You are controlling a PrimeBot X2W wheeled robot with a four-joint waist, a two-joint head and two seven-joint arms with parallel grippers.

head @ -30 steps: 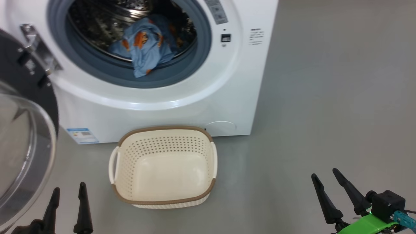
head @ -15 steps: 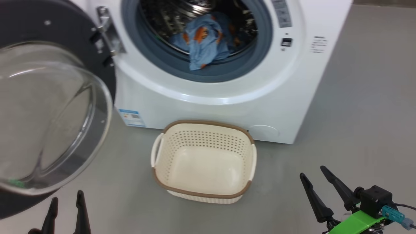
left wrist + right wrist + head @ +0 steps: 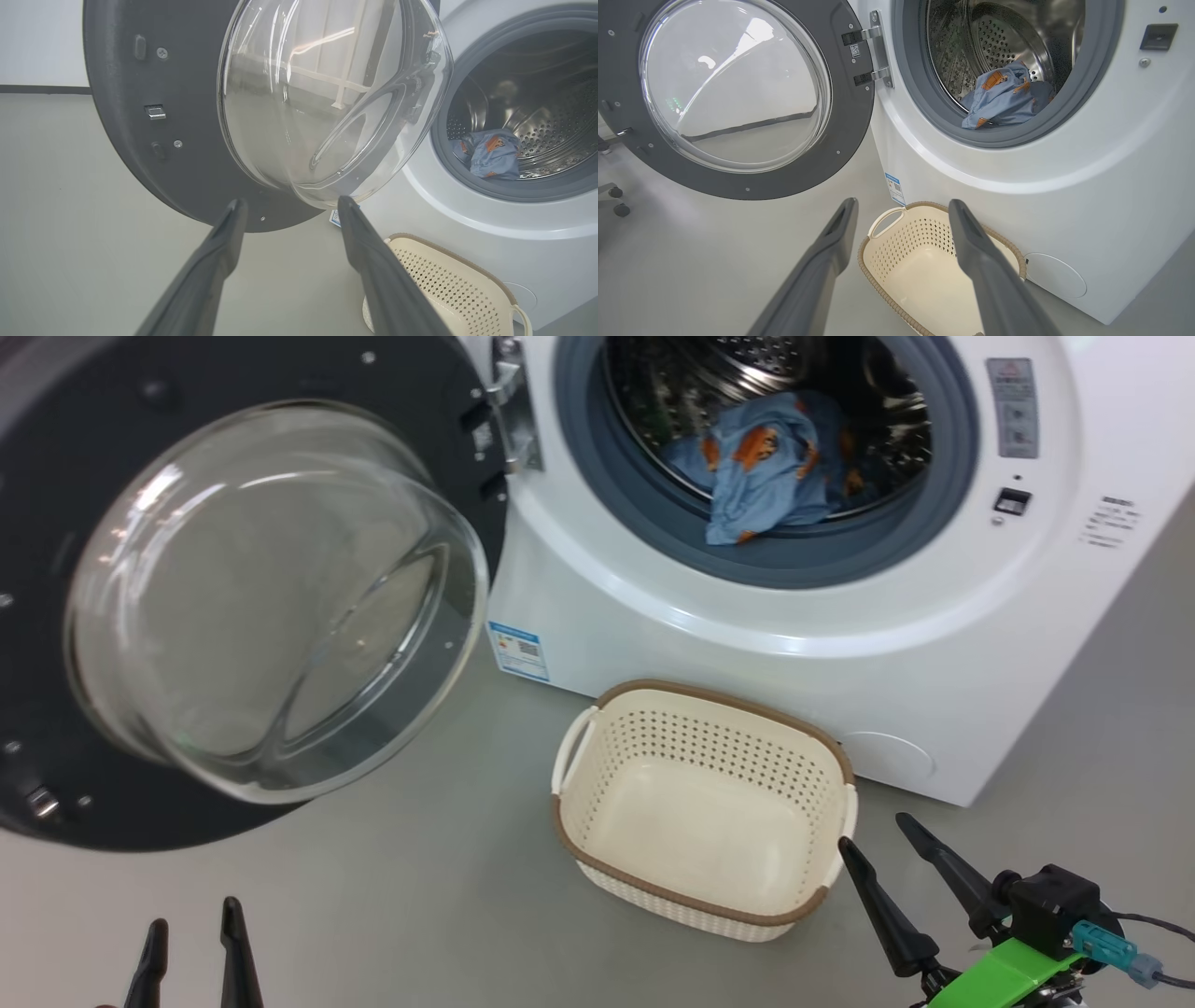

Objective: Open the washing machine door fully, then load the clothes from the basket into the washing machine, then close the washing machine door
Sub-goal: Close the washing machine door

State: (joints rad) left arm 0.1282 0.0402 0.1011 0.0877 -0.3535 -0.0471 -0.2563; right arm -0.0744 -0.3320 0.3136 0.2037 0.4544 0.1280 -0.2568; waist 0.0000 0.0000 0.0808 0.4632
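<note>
Light blue cartoon-print clothes point(image 3: 761, 476) lie in the white front-loading washing machine point(image 3: 747, 644) drum, the cream perforated plastic basket point(image 3: 691, 692) sits empty just beside the spread right gripper point(image 3: 873, 831), and only the round black glass-windowed door point(image 3: 252, 597), open ahead of the spread left gripper point(image 3: 193, 915), remains to close.

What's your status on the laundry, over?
Left tool and right tool open, empty. Clothes in the drum, basket empty, washing machine door wide open. Basket on floor near door's swing, probably clear.

The washing machine point(image 3: 728, 635) and basket point(image 3: 695, 747) are looked down on in the head view. Both are faced from low, nearer the floor point(image 3: 70, 219), in the wrist views.
</note>
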